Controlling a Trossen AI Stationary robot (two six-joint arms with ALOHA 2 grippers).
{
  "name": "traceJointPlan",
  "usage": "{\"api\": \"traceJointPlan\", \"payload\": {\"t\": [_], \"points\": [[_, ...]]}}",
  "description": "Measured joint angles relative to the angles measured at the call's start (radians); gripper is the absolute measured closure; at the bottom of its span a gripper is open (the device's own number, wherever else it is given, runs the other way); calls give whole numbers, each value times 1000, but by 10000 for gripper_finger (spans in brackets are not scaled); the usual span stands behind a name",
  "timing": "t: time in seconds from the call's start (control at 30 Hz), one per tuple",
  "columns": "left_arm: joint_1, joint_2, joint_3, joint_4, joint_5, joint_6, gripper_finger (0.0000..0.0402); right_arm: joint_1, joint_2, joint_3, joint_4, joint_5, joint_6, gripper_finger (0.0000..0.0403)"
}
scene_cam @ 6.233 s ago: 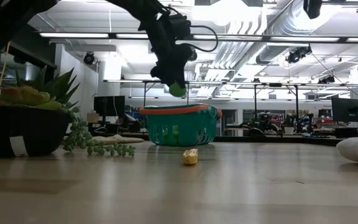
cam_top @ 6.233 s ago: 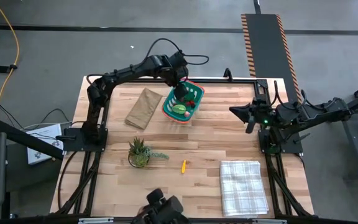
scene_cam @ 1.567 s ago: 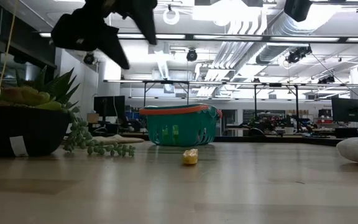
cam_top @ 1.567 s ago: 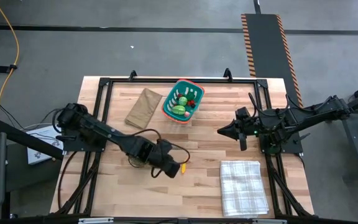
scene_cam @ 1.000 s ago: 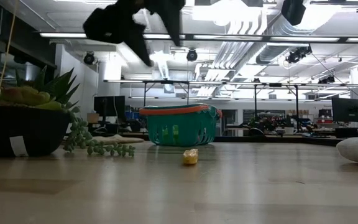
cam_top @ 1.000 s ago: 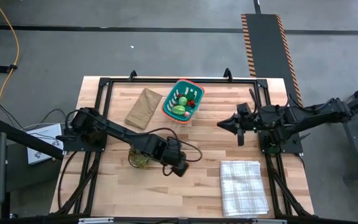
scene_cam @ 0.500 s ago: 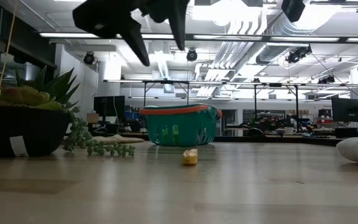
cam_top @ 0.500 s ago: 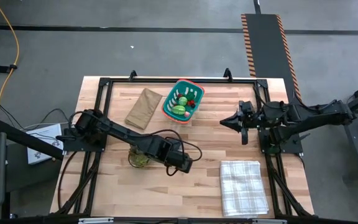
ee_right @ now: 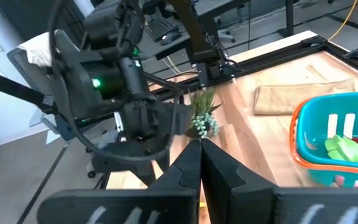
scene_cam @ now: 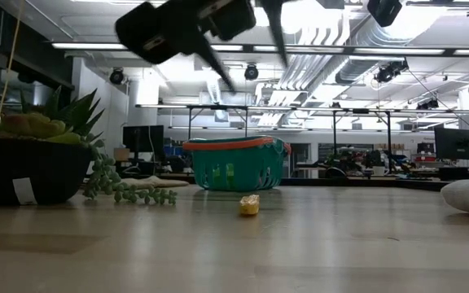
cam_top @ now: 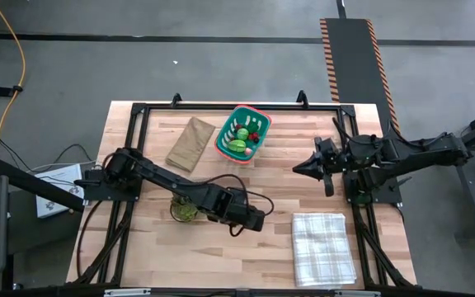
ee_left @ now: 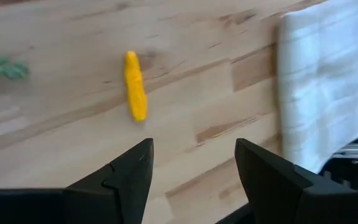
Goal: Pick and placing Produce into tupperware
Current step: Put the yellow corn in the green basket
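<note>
We judge the step in hand to be the approach to the last loose piece of produce, a small yellow-orange piece (ee_left: 134, 85) lying on the worktop (cam_top: 287, 198) near the checked cloth (cam_top: 323, 247). The left gripper (cam_top: 256, 221) hangs above it, empty, with its fingers (ee_left: 120, 177) released and spread. In the left wrist view we see the piece ahead of the fingers and not yet between them. The left arm reaches low across the worktop past the potted plant (cam_top: 185, 206). We judge that the next move calls for carrying the fingers forward so they straddle the piece, then lowering and closing. The tupperware (cam_top: 242, 133) stands well apart at the far side and already holds several pieces. The right gripper (cam_top: 300, 167) waits raised at the right, its fingers (ee_right: 191, 168) clenched on nothing.
</note>
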Motion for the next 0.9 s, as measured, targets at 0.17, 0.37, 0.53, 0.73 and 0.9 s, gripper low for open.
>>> {"api": "traceJointPlan", "payload": {"t": [0.17,0.37,0.53,0.73,0.9], "points": [[0,10,2,49,25,-18,186,0,0,0,0,-3,-3,402],[0,12,1,77,27,-13,186,0,0,0,0,-3,-14,402],[0,12,0,69,17,-39,186,0,0,0,-4,-6,-14,402],[1,12,0,67,55,-99,186,0,0,0,-7,-33,-27,402],[0,14,45,2,82,-112,186,0,0,0,-8,-51,-37,402]]}}
